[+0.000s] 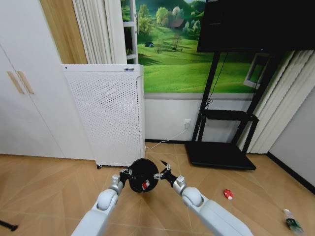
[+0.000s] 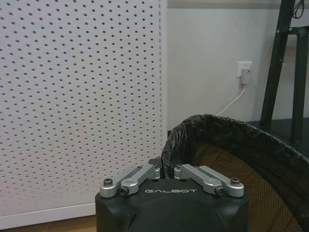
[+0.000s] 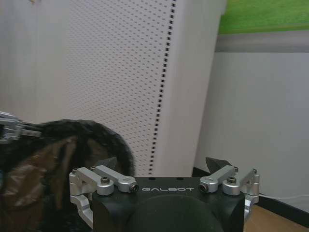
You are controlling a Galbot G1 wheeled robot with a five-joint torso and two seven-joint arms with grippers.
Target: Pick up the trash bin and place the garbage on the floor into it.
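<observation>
- Holding step in hand: left hand (image 1: 127,173) is clenched on the left rim of the trash bin (image 1: 142,175), which sits between the two arms, just in front of the white perforated appliance (image 1: 106,115).
- Right hand (image 1: 163,174) is released, fingers spread, at the bin's right rim; whether it touches the rim I cannot tell.
- One red-and-white piece (image 1: 145,185) already lies inside the bin, so collecting looks partly done.
- Garbage left on the floor: red-and-white wrapper (image 1: 228,194) to the right, small bottle (image 1: 293,223) further right and nearer.
- Next move, as a judgement: bring bin and free right hand over toward the wrapper, likely by turning or driving right; bin must stay level in the one-sided grip.
- Left wrist view gives what the head view lacks: fingers (image 2: 145,172) shut on the black liner edge (image 2: 174,140), mesh wall inside, wall socket (image 2: 245,71) behind.
- Right wrist view shows the open fingertips (image 3: 218,164) clearly, with the bin (image 3: 72,145) off to the side.
- Floor litter shows in the head view.
</observation>
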